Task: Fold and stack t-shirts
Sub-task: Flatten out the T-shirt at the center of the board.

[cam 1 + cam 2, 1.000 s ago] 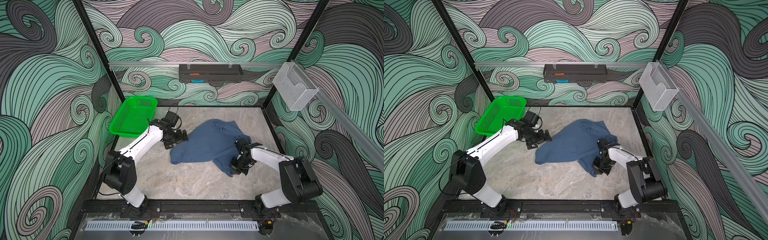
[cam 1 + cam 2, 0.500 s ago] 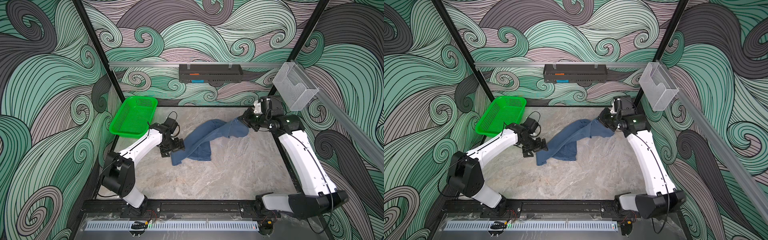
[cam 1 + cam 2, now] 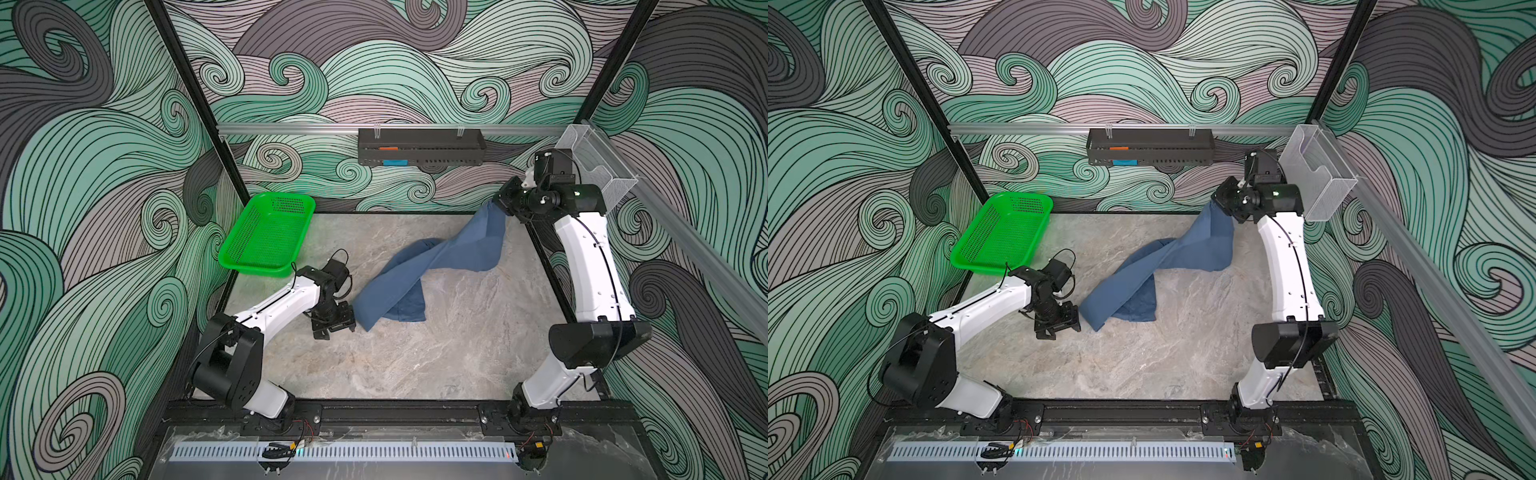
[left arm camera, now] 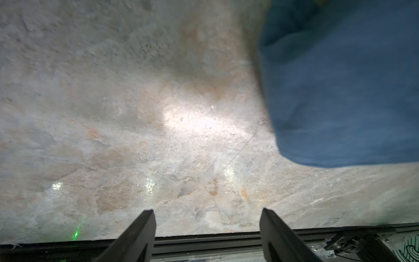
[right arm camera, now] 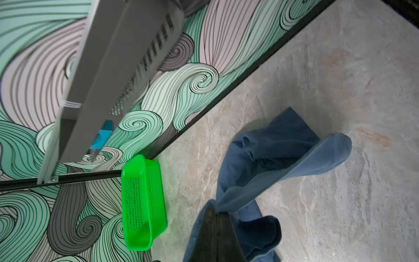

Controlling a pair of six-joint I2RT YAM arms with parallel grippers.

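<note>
**Slate-blue t-shirt (image 3: 415, 282) strung up by one end**

Both top views: pinched tight in right gripper (image 3: 496, 203) (image 3: 1219, 203), high and well apart from green basket (image 3: 257, 272). Lower end draped on marble table (image 3: 415, 365), nearer the basket. Left gripper (image 3: 334, 322) low, between basket and cloth.

Left wrist: fingers (image 4: 145, 224) parted over bare marble, gripping nothing, cloth (image 4: 340, 90) off to one side.

Right wrist: jaws closed on bunched cloth (image 5: 272, 158), with basket (image 5: 142, 204) beyond.
</note>
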